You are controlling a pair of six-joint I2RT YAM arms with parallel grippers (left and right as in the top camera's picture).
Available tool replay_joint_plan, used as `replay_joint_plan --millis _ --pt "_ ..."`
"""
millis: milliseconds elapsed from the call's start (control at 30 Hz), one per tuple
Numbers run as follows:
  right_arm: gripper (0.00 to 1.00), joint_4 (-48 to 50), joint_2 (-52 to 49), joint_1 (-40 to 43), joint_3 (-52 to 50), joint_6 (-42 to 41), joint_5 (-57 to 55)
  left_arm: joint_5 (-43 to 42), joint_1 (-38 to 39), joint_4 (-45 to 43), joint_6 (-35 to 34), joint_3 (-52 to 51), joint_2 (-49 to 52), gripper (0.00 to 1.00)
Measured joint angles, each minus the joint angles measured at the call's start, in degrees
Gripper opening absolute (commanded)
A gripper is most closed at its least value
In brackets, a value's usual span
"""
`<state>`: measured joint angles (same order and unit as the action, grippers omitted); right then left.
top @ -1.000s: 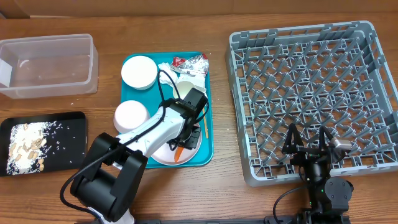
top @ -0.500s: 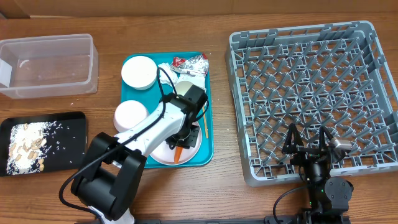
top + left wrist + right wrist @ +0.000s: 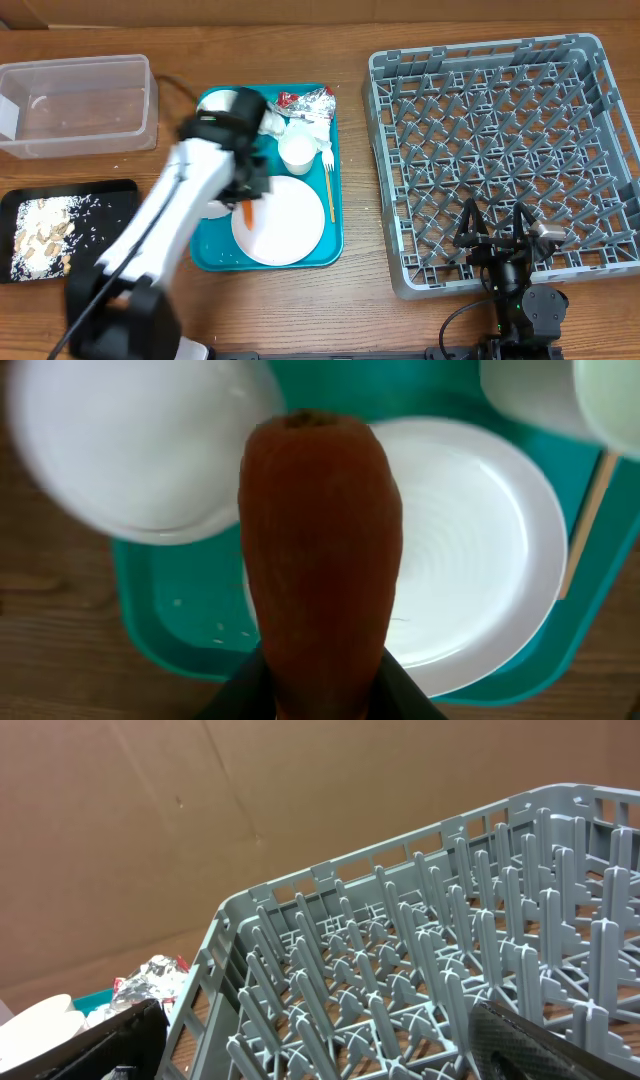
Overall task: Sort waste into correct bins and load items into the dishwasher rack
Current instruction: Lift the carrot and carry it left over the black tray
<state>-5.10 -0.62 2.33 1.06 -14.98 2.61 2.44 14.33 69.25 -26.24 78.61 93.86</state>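
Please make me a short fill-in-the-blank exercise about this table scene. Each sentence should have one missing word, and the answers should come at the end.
1. The left gripper is shut on the orange ____.
2. The beige food bits lie in the shallow ____ tray.
3. The yellow-handled fork lies on the ____ serving tray, beside the plate.
4. The right gripper, near the dishwasher rack, has its fingers ____.
Missing words: carrot, black, teal, open.
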Motion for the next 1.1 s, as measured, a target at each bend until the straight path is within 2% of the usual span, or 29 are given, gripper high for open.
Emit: replay_joint_plan --millis 200,600,1100 --pt "1.00 0.0 0.0 0.0 0.0 0.0 0.0 -1.8 -15.1 1.1 -0.7 0.4 -7.6 0.04" --pt "1.00 0.0 0.0 0.0 0.0 0.0 0.0 -4.0 -37.7 -0.2 -0.9 -0.9 -8.3 0.04" --pt "1.00 0.0 0.0 0.0 0.0 0.0 0.0 -9.3 -58.1 -14.6 -0.9 -12.5 -5.8 0.05"
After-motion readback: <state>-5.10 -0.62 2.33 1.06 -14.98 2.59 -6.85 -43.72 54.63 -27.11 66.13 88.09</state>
